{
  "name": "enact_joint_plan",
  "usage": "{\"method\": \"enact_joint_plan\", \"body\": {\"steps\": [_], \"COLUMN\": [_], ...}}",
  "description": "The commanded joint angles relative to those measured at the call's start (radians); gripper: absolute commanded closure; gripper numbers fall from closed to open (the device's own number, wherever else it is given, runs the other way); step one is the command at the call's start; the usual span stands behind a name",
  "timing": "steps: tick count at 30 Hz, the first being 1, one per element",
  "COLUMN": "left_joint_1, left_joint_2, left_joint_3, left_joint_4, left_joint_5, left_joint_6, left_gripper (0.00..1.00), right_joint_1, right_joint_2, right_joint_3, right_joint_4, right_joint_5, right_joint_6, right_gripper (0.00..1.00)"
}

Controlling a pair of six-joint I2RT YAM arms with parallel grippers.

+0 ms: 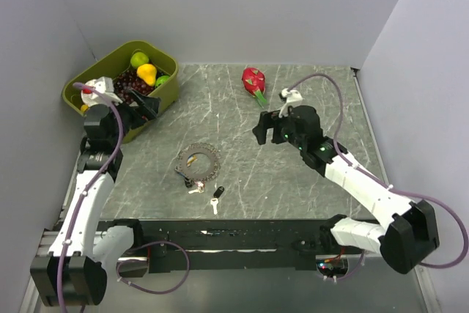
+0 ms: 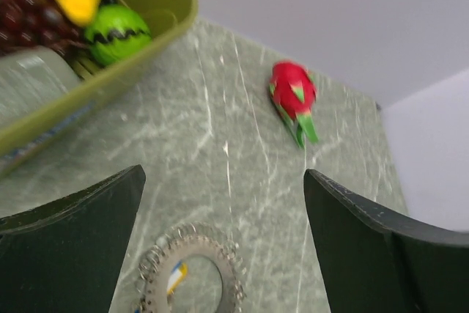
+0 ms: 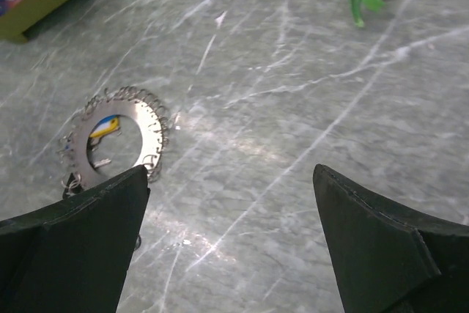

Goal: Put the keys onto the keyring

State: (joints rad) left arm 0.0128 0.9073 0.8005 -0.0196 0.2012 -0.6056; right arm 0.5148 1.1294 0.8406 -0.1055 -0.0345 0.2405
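Observation:
The keyring (image 1: 199,160), a large grey coiled hoop, lies flat on the marble table a little left of centre. Several tiny keys lie by its near rim: a black-headed one (image 1: 218,193), a pale one (image 1: 196,189), and a dark one (image 1: 179,174) at the rim. My left gripper (image 1: 150,104) is open and empty, hovering by the basket, far-left of the hoop. Its wrist view shows the hoop (image 2: 230,273) below the left gripper (image 2: 223,175). My right gripper (image 1: 260,128) is open and empty, raised right of the hoop. The right wrist view shows the hoop (image 3: 152,128) ahead of the right gripper (image 3: 229,170).
An olive-green basket (image 1: 170,87) of toy fruit stands at the far left, also in the left wrist view (image 2: 124,71). A red dragon fruit toy (image 1: 253,80) lies at the far middle and shows in the left wrist view (image 2: 293,91). Grey walls close the table's sides.

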Motion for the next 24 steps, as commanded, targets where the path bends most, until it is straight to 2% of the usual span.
{"method": "enact_joint_plan", "body": {"steps": [1, 8, 14, 19, 24], "left_joint_1": [-0.08, -0.275, -0.342, -0.382, -0.398], "left_joint_2": [0.057, 0.215, 0.277, 0.311, 0.355], "left_joint_3": [0.071, 0.134, 0.109, 0.071, 0.036], "left_joint_4": [-0.019, -0.101, -0.177, -0.31, -0.41], "left_joint_5": [0.04, -0.042, -0.063, -0.127, -0.198], "left_joint_6": [0.032, 0.044, 0.009, -0.02, -0.069], "left_gripper": [0.04, 0.04, 0.04, 0.03, 0.01], "right_joint_1": [0.054, 0.123, 0.194, 0.267, 0.287], "right_joint_2": [0.053, 0.157, 0.299, 0.461, 0.611], "right_joint_3": [0.083, 0.146, 0.23, 0.298, 0.413], "right_joint_4": [-0.014, -0.043, -0.131, -0.18, -0.244], "right_joint_5": [-0.008, -0.042, -0.035, -0.021, -0.044], "right_joint_6": [-0.018, -0.04, -0.087, -0.087, -0.052], "right_gripper": [0.0, 0.0, 0.01, 0.07, 0.13]}}
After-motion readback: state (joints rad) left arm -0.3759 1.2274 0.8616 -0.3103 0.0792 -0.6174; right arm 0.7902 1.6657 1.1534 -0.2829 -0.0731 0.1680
